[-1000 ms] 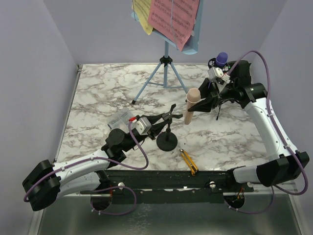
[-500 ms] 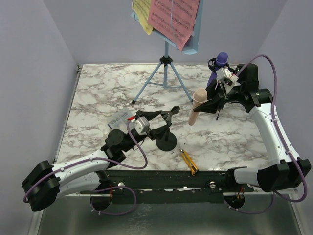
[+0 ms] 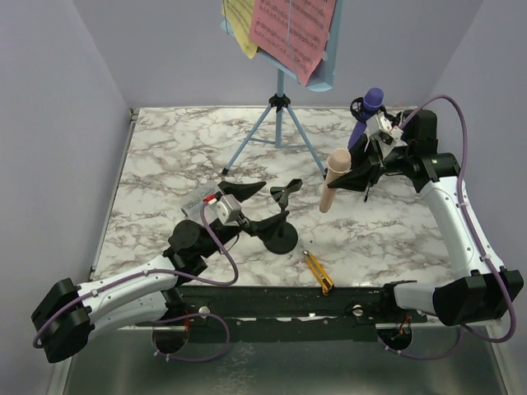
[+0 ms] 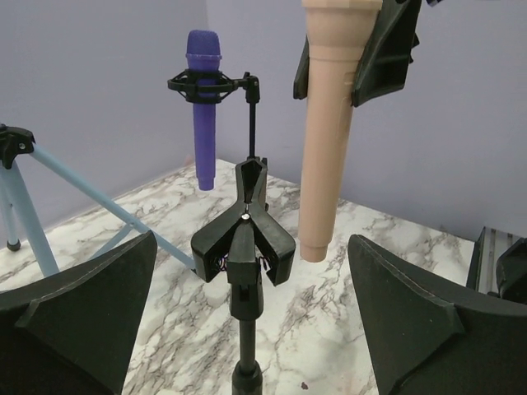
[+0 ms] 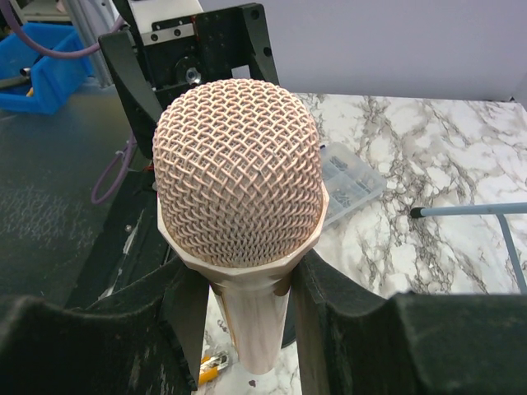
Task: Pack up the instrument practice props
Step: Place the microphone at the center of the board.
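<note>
The right gripper (image 5: 247, 306) clamps the beige mic (image 5: 239, 185) head-up in the air, just right of the empty mount (image 4: 244, 240). The left gripper (image 3: 262, 204) gapes wide, holding nothing, facing that mount. The mic is best carried high, clear of the clip and the purple mic (image 4: 202, 99), then lowered slowly for packing.

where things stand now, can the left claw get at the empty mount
Probably yes: the left claw is open and the mount stands between its fingers in the wrist view, nothing in the way.
</note>
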